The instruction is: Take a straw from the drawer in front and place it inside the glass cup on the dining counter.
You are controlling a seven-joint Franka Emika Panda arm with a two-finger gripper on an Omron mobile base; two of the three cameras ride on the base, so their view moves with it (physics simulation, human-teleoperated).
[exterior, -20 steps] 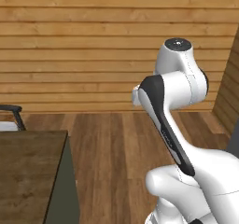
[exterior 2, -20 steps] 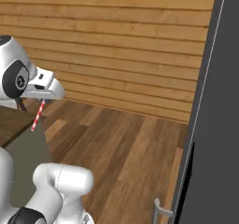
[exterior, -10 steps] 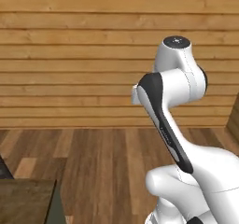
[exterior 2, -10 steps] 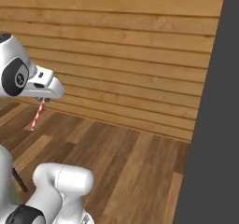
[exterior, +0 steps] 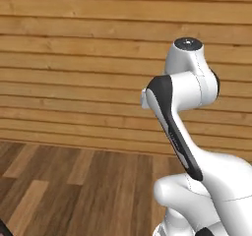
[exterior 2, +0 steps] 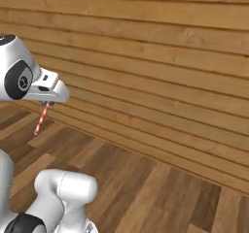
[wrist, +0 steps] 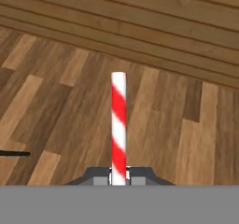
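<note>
A red-and-white striped straw [wrist: 118, 125] stands straight up between my fingertips in the hand view, with my gripper [wrist: 119, 178] shut on its lower end. From the right base view the straw [exterior 2: 42, 119] hangs slanting down from my gripper [exterior 2: 47, 103], high above the wooden floor. The drawer, the glass cup and the dining counter are out of view.
A wall of horizontal wood planks [exterior: 74, 58] runs across both base views, and the plank wall [wrist: 140, 13] also shows in the hand view. Wood-plank floor [exterior 2: 146, 193] lies below it. A small dark object [exterior: 2, 229] pokes in at the lower left corner of the left base view.
The whole picture has shifted as the base turned: the dark counter corner and the dark panel at the right slid out of view. The straw stays gripped the same way.
</note>
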